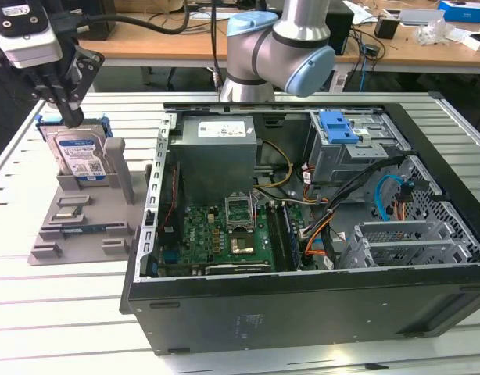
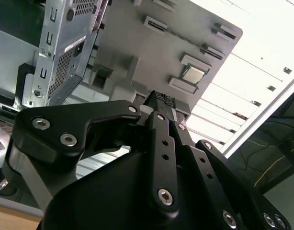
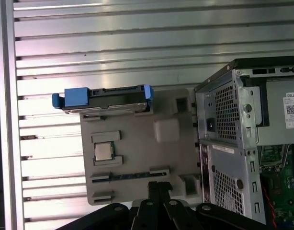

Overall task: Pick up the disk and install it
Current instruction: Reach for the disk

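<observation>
none of the task done | disk (image 1: 77,156) upright in grey holder (image 1: 76,223) beside computer case (image 1: 302,312), not lifted | gripper (image 1: 70,121) just above it, fingers closed, holding nothing

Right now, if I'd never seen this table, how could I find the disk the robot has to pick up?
Find the big open black computer case; a grey tray sits at its side, on the exterior view's left. The disk stands on edge at the tray's far end, silver with a white-and-blue label and blue rails, while the tray's small chip lies flat.
</observation>
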Tool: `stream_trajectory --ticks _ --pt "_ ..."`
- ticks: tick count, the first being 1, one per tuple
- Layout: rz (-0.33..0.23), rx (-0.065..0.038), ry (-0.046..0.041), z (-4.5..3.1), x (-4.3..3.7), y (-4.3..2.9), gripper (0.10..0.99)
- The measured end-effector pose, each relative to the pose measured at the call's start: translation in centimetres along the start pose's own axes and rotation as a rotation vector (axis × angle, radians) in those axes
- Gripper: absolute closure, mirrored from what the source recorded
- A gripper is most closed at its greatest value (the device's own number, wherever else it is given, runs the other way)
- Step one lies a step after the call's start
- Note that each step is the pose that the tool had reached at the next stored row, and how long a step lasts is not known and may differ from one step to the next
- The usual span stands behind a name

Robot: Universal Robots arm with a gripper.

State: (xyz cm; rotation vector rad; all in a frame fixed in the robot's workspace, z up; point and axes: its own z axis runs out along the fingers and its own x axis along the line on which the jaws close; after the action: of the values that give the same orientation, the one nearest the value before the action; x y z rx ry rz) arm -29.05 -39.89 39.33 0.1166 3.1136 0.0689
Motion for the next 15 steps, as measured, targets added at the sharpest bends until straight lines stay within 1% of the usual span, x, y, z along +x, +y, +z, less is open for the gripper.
stream_trajectory --ticks 2,15 --pt "0.0 0.0 0.0001 -0.02 0.54 -0.04 0.98" --pt "0.0 0.0 0.0001 -0.07 2.57 -0.19 0.98"
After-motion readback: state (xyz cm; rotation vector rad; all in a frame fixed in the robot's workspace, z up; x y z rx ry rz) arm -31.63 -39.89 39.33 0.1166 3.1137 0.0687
